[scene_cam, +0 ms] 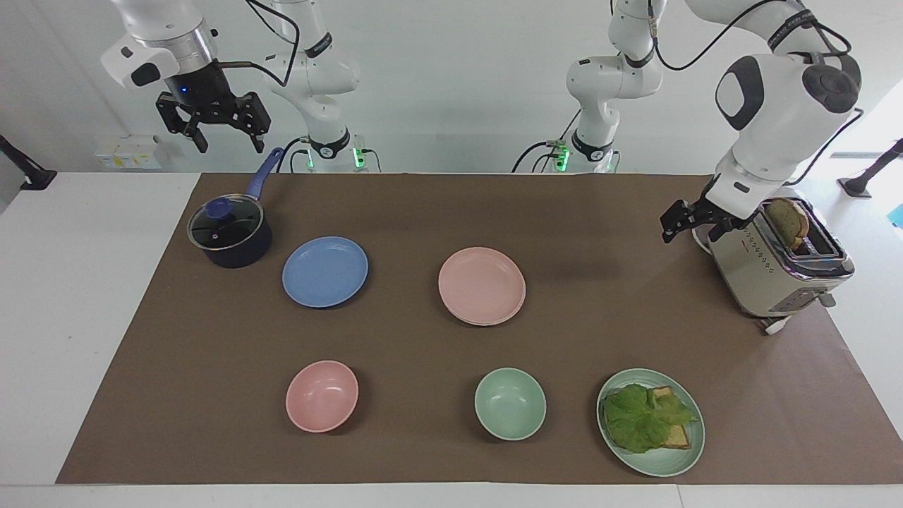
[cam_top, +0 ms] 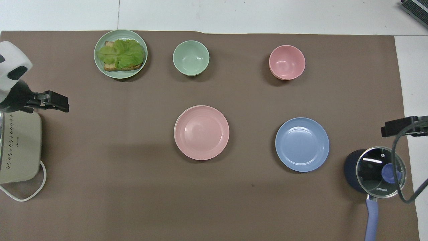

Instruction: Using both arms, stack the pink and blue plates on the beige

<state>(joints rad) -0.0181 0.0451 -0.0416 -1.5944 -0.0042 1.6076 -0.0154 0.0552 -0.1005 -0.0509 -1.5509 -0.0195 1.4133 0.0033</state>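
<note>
Both grippers hang empty, fingers wide: left gripper (scene_cam: 674, 223) beside the toaster (scene_cam: 776, 257), right gripper (scene_cam: 211, 130) over the pot (scene_cam: 229, 233). Pink plate (scene_cam: 482, 286) tops the beige one; blue plate (scene_cam: 325, 271) sits apart.

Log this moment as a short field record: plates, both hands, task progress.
pink plate: pale pink round matte plate, mid-table, on a beige plate whose rim just shows beneath
blue plate: medium blue round matte plate, flat on the brown mat, beside the lidded dark pot, apart from the pink plate
left hand: open, holding nothing, raised beside the beige toaster
right hand: open, holding nothing, raised above the pot's end of the table
progress: pink stacked; blue not yet stacked
</note>
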